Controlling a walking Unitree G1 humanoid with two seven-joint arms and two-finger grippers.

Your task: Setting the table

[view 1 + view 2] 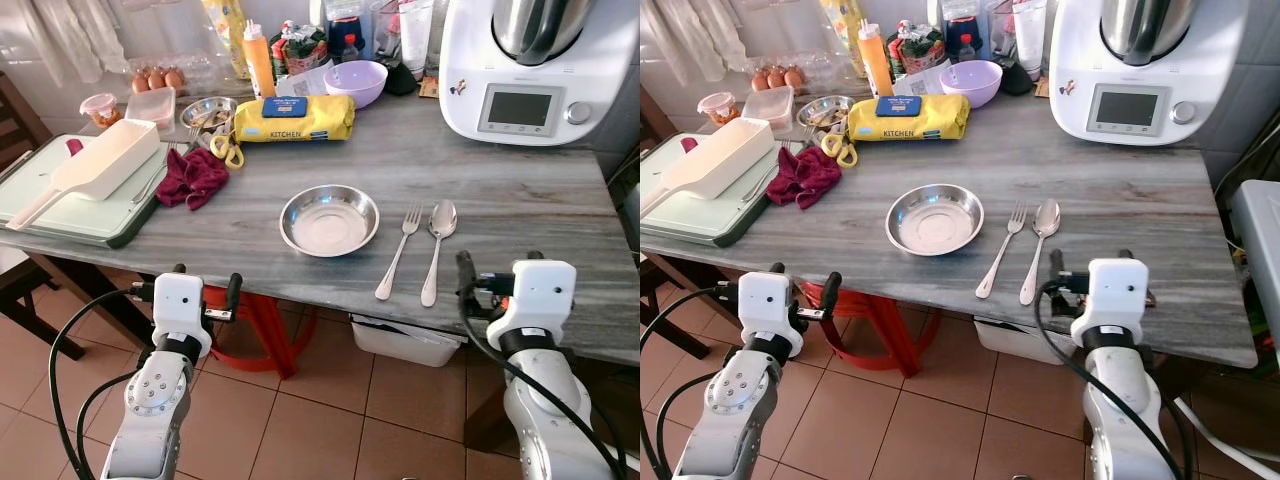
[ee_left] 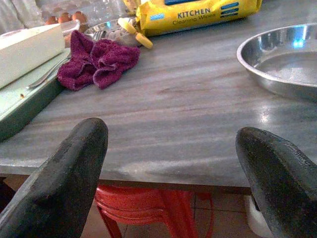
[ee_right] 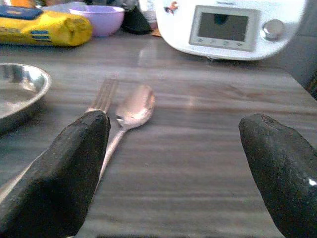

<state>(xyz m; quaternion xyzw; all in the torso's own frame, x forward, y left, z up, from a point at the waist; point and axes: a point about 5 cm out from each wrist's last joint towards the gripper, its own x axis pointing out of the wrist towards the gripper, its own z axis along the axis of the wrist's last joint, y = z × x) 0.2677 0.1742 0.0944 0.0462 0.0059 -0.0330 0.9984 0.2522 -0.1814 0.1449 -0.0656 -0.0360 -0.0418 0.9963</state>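
Note:
A round steel plate point(image 1: 329, 220) lies near the front of the grey table point(image 1: 520, 210). Just to its right a fork point(image 1: 398, 251) and a spoon point(image 1: 437, 247) lie side by side, handles toward me. My left gripper point(image 1: 207, 291) hovers open just above the table's front edge, left of the plate, with nothing between its fingers point(image 2: 64, 183). At the front edge on the right, my right gripper point(image 1: 498, 272) is also open and empty, close to the spoon's handle point(image 3: 111, 148).
A crumpled maroon cloth point(image 1: 193, 177), a green tray with a white scoop point(image 1: 95, 165), a yellow wipes pack point(image 1: 293, 117), a purple bowl point(image 1: 356, 81) and a white kitchen machine point(image 1: 535, 70) occupy the back. A red stool point(image 1: 262, 325) stands under the table.

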